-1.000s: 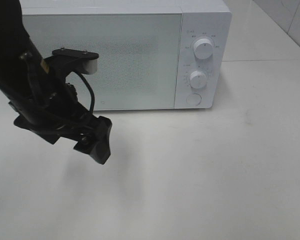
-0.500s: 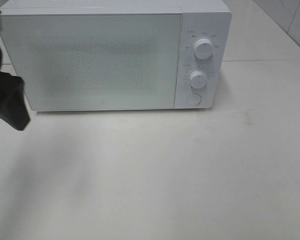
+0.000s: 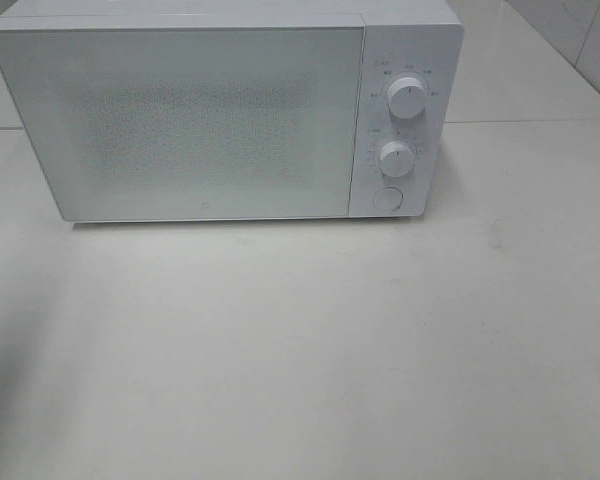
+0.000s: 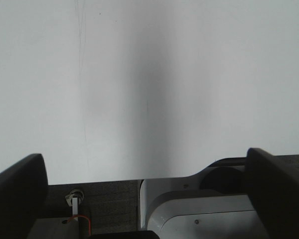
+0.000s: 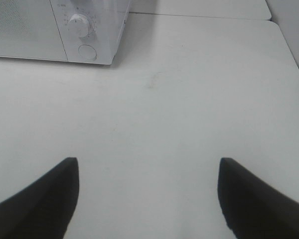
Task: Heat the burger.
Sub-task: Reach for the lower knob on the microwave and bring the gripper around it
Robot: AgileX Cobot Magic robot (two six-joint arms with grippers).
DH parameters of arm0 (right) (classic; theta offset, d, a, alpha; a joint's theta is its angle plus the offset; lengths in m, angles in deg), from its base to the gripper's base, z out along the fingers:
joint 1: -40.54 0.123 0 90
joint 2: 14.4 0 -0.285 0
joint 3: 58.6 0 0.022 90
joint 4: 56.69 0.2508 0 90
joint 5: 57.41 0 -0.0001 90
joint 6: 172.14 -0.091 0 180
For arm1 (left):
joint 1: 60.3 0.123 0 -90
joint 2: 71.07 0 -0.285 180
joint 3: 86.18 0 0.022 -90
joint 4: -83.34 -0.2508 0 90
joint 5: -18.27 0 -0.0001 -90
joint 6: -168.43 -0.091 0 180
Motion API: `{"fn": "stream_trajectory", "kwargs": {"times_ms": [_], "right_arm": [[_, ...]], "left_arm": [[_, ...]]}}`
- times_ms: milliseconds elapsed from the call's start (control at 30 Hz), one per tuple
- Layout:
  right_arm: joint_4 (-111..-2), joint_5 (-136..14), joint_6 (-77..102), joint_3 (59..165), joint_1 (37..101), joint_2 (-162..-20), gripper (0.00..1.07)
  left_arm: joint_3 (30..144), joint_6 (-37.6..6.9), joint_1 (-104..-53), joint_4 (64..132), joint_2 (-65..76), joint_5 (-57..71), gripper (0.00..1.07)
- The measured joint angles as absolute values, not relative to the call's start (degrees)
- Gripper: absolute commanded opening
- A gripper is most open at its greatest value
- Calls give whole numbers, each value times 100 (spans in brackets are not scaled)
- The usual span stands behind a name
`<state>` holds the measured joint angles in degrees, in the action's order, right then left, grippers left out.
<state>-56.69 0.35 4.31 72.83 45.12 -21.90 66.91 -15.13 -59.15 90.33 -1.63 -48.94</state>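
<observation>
The burger is out of view in every frame. A white microwave (image 3: 210, 120) stands at the back of the table with its frosted door shut; a corner of the microwave (image 5: 55, 30) also shows in the right wrist view. My left gripper (image 4: 144, 158) is open, with nothing between its fingers, facing a plain white surface. My right gripper (image 5: 148, 163) is open and empty above the bare table (image 5: 179, 114), well to the right of the microwave. Neither gripper appears in the exterior high view.
The microwave's panel carries two round knobs (image 3: 407, 97) (image 3: 396, 158) and a round button (image 3: 386, 198). A white tabletop (image 3: 310, 340) spreads in front of it. A tiled wall (image 3: 580, 30) rises at the back right.
The left arm, which stood in front of the microwave door, has swung off to the left and out of the exterior high view. The microwave has not moved.
</observation>
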Motion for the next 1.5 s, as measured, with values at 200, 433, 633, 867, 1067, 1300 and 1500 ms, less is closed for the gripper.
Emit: {"fn": "stream_trajectory", "kwargs": {"times_ms": [200, 433, 633, 867, 1067, 1300, 1500], "right_arm": [[-5669, 35, 431, 7283, 4512, -2190, 75], [-5669, 35, 431, 7283, 4512, -2190, 75], [-5669, 35, 431, 7283, 4512, -2190, 75], [-5669, 35, 431, 7283, 4512, -2190, 75], [-5669, 35, 431, 7283, 4512, -2190, 75], [-5669, 35, 431, 7283, 4512, -2190, 75], [-5669, 35, 431, 7283, 4512, -2190, 75]], "left_arm": [[5877, -1513, -5909, 8981, -1355, -4865, 100], [5281, -1513, -5909, 8981, -2392, -4756, 100], [4811, -1421, -5909, 8924, -3601, -4659, 100], [4645, -1283, -5909, 8706, -4936, -4407, 100], [4645, -1272, -5909, 8689, -5337, -4407, 100], [4645, -1272, -5909, 8689, -6019, -4395, 100], [4645, -1272, -5909, 8689, -6357, -4389, 100]]}}
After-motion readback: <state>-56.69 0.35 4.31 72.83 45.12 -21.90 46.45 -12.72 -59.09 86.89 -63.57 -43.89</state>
